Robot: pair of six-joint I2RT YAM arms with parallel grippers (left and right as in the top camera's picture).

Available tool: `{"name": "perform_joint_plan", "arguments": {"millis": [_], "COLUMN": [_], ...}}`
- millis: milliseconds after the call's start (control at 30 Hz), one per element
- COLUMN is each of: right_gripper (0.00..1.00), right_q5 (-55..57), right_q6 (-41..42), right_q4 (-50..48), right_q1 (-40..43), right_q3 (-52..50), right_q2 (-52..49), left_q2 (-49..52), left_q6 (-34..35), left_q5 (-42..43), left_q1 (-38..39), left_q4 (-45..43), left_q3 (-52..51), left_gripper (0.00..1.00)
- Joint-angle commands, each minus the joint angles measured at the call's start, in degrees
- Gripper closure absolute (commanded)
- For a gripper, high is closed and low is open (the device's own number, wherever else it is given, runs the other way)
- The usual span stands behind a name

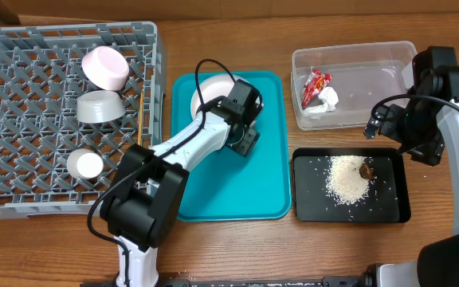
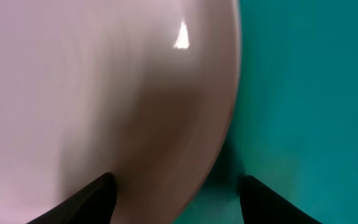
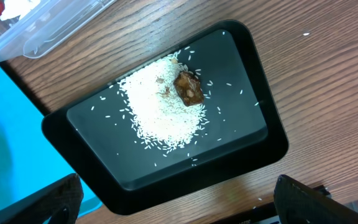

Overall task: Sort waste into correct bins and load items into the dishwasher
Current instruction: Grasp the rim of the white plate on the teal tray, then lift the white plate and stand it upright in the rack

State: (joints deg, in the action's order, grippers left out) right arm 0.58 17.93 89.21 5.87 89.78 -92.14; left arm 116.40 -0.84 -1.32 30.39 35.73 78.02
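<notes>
A: Wooden tabletop (image 1: 229,247), rack on the left, two small bins on the right, teal tray (image 1: 265,167) in the middle. Where's the plate?
B: White plate (image 1: 207,92) lies flat at the far end of the teal tray. It's the only dish I can see outside the rack.
A: Relation to the pincer?
B: Left pincer (image 2: 178,198) is right on it. In the wrist view the plate fills the left side and its rim runs roughly top to bottom between the two fingers (image 2: 92,202). One finger is over the plate, the other over bare tray. Jaws are parted, straddling the rim, gripping nothing.
A: Axis?
B: It's round, so no long axis. Only the rim counts, and the gap sits across it. My read: close on the edge, lift, carry left to the grey rack (image 1: 6,48) just beside the tray.
A: Rack contents?
B: Pink bowl (image 1: 106,68), grey bowl (image 1: 98,106) and small white dish (image 1: 86,165) along its right side. Bare lattice shows further left.
A: Right arm?
B: Well apart. Right pincer (image 3: 182,202) hangs spread and empty above the black tray (image 1: 397,209) holding the rice (image 1: 347,179) and brown scrap (image 1: 366,170). Wrapper (image 1: 315,86) and tissue (image 1: 327,97) are in the clear tub (image 1: 373,60). The left arm is much nearer the plate.
A: Risk?
B: Thin rim, smooth tray. I'd guess a shallow bite could slip.
</notes>
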Motion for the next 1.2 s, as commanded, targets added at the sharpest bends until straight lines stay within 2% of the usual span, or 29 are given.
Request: {"name": "perform_joint_plan", "arguments": {"millis": [0,33,167,400,533,633,900,1033,1167], "right_gripper": [0.0,0.0,0.0,0.0,0.0,0.0,0.0,0.0,0.0], "right_q5": [-0.2,-0.2,-0.2,-0.2,-0.2,-0.2,-0.2,-0.2,-0.2], "right_q6": [-0.3,-0.3,-0.3,-0.3,-0.3,-0.3,-0.3,-0.3,-0.3], "right_q4": [-0.2,-0.2,-0.2,-0.1,0.1,0.1,0.1,0.1,0.1], "right_q1": [0.0,0.0,0.0,0.0,0.0,0.0,0.0,0.0,0.0], "right_q3": [0.3,0.3,0.3,0.3,0.3,0.3,0.3,0.3,0.3], "right_q2": [1.0,1.0,1.0,1.0,1.0,1.0,1.0,1.0,1.0], "left_q2": [0.4,0.3,-0.7,-2.9,-5.2,-9.4,-19.0,-21.7,-21.6], "left_q6": [-0.2,-0.2,-0.2,1.1,1.3,1.7,5.8,5.2,4.6], "left_q5": [-0.1,-0.1,2.2,3.7,3.7,3.7,3.4,9.8,20.0], "left_q1": [0.1,0.2,0.8,3.2,4.2,3.3,-5.7,-12.6,-20.0], "left_q4": [2.1,2.8,5.2,5.7,7.8,12.5,20.4,20.7,21.5], "left_q3": [-0.1,-0.1,-0.1,1.2,4.9,10.9,20.7,20.7,20.6], "left_gripper": [0.44,0.48,0.76,0.96,0.96,0.96,0.96,0.96,0.96]}}
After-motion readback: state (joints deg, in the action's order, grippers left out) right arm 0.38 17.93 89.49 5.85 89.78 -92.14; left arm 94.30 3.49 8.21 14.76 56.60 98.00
